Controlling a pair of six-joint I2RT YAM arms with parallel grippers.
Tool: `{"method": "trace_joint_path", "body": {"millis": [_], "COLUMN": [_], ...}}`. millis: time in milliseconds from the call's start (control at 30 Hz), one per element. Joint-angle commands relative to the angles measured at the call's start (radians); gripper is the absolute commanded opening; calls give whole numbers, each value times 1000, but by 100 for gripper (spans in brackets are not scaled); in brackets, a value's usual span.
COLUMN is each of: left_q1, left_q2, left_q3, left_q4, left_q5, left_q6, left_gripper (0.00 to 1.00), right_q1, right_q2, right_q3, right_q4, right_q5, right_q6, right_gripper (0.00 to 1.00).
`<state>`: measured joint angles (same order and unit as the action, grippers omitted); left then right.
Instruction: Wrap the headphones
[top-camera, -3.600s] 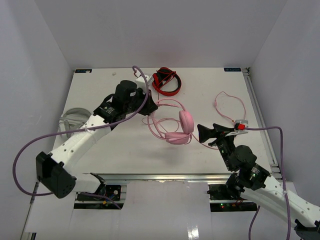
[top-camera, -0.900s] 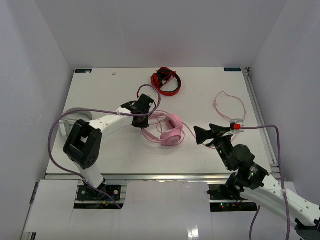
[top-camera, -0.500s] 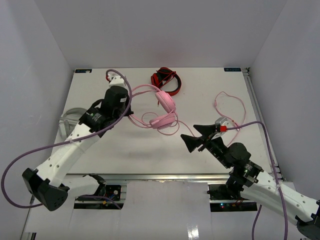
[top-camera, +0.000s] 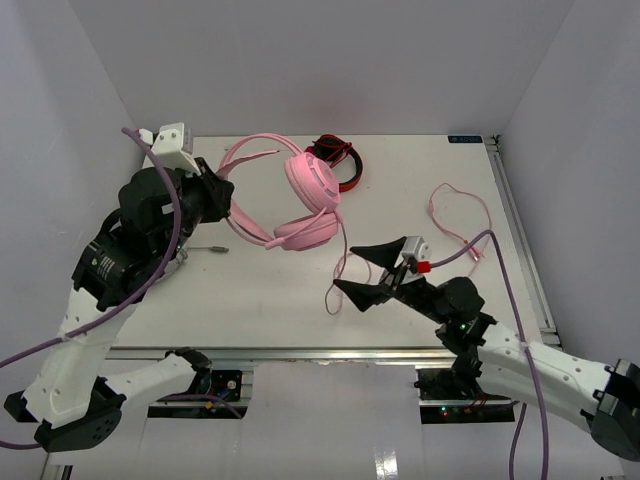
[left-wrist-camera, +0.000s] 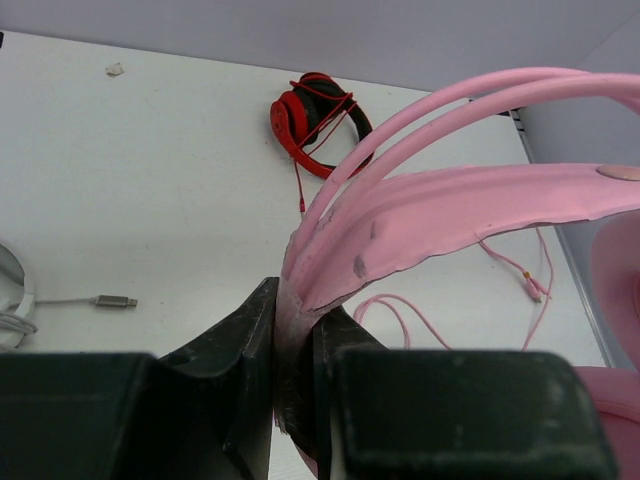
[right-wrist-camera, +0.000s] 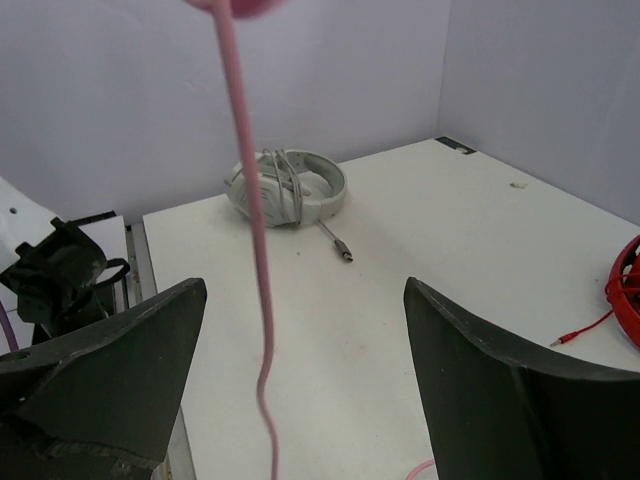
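- The left fingers (left-wrist-camera: 235, 355) are clamped on the pink headband (left-wrist-camera: 450, 205) of the pale pink headphones (top-camera: 300, 195), which are held above the counter (top-camera: 420, 180), just near-left of the red-and-black headphones (top-camera: 335, 163).
- The right fingers (right-wrist-camera: 110, 350) are spread wide, well nearer than the red-and-black headphones. The thin pink cable (right-wrist-camera: 255, 300) dangles between them, untouched.
- The grey-white headphones (right-wrist-camera: 285, 185) lie on the counter, well apart from the red-and-black headphones.

Three pairs in all: pink headphones (top-camera: 310, 182), red headphones (left-wrist-camera: 318, 118), grey-white headphones (right-wrist-camera: 270, 190).
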<state>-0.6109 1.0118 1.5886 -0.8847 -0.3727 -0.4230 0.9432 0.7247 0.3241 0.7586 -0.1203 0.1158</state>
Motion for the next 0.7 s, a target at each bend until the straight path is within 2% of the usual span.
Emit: {"method": "trace_joint_path", "body": {"millis": [0,100,200,333,400,500,667], "left_q1": [-4,-3,-3,-3,-3,-3,-3], "left_q2": [-19,-32,-30,-25,-25,-25,-37], "left_q3": [72,91,113,137,142,137,107], "left_q4": [43,51,51,54,62,76,101], "left_q5": [53,90,121,119,117,119,132], "left_q6": [-52,-69,-78,-97,-101,-114,-136], "left_gripper": [0,0,0,0,0,0,0], "right_q1": [3,3,3,3,3,5,7], "right_q2": [151,231,323,400,432,483,554], "right_q3": [11,25,69,80,54,23,33], "right_q4": [328,434,462,490,584,691,718], "right_q5": [-32,-75,-150,-211,-234,-247,-247], "right_q6": [-43,-48,-42,0,28,61,67], "right_gripper": [87,87,86,77,74,72,72]}}
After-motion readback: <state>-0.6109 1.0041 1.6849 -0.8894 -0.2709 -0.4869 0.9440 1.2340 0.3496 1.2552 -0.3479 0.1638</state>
